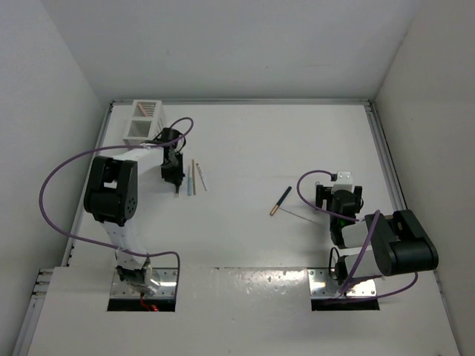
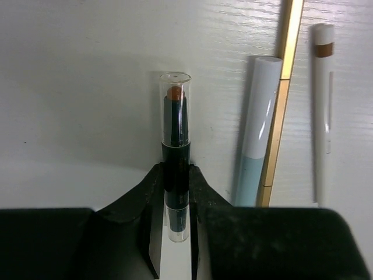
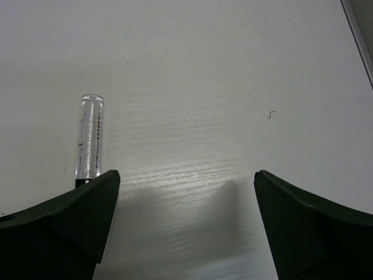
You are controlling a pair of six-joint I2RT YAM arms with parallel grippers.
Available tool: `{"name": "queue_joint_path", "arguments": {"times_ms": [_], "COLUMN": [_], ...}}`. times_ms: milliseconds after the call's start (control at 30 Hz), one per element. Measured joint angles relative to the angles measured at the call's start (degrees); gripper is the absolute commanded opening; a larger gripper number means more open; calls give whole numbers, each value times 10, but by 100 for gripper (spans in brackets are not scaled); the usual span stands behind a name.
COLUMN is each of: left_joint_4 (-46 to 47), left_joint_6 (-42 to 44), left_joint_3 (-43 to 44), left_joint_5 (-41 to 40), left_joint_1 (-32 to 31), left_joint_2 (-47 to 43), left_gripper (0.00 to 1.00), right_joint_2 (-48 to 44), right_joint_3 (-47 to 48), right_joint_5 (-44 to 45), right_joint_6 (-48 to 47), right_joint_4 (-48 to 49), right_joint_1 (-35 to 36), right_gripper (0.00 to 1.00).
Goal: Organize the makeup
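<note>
A black makeup stick (image 2: 176,116) with a clear cap over a copper tip lies between the fingers of my left gripper (image 2: 176,175), which is shut on its lower body. To its right lie a pale blue stick (image 2: 256,134), a gold-tan stick (image 2: 280,105) and a white stick (image 2: 322,116) with a brown band, side by side. From above, my left gripper (image 1: 174,176) sits just left of that row (image 1: 194,178). Another black stick (image 1: 280,201) with a copper end lies mid-table. My right gripper (image 3: 186,181) is open over bare table, with a clear silvery stick (image 3: 91,137) beside its left finger.
A white slotted rack (image 1: 145,119) stands at the back left, just behind the left arm. White walls enclose the table on three sides. A metal rail (image 1: 386,163) runs along the right edge. Purple cables loop off both arms.
</note>
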Motion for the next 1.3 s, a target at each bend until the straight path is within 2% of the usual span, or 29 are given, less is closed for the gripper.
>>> {"name": "queue_joint_path", "arguments": {"times_ms": [233,400,467,567,733,833,967,1100,1300], "left_joint_4": [-55,-77,-36,74,240,313,417,454,482], "left_joint_6": [27,99,123,141,142,143,149,148,142], "left_joint_3": [29,152,215,288,335,335,293,276,238], "left_joint_5": [8,26,35,43,51,64,113,159,183], "left_joint_1": [21,16,21,49,110,124,130,143,178], "left_joint_2": [-5,-28,-42,-52,-35,-3,47,102,127], "left_gripper": [0,0,0,0,0,0,0,0,0], "right_joint_2": [0,0,0,0,-32,-75,-77,-76,-80], "right_joint_3": [0,0,0,0,1,42,163,219,215], "right_joint_5": [0,-1,-6,-15,-35,-54,-72,-84,-91], "right_joint_6": [0,0,-2,-7,-23,-41,-44,-36,-19], "right_joint_4": [0,0,0,1,-39,-161,-307,-342,-384], "right_joint_1": [0,0,0,0,3,12,18,18,19], "right_gripper": [99,99,99,97,97,98,98,98,98]}}
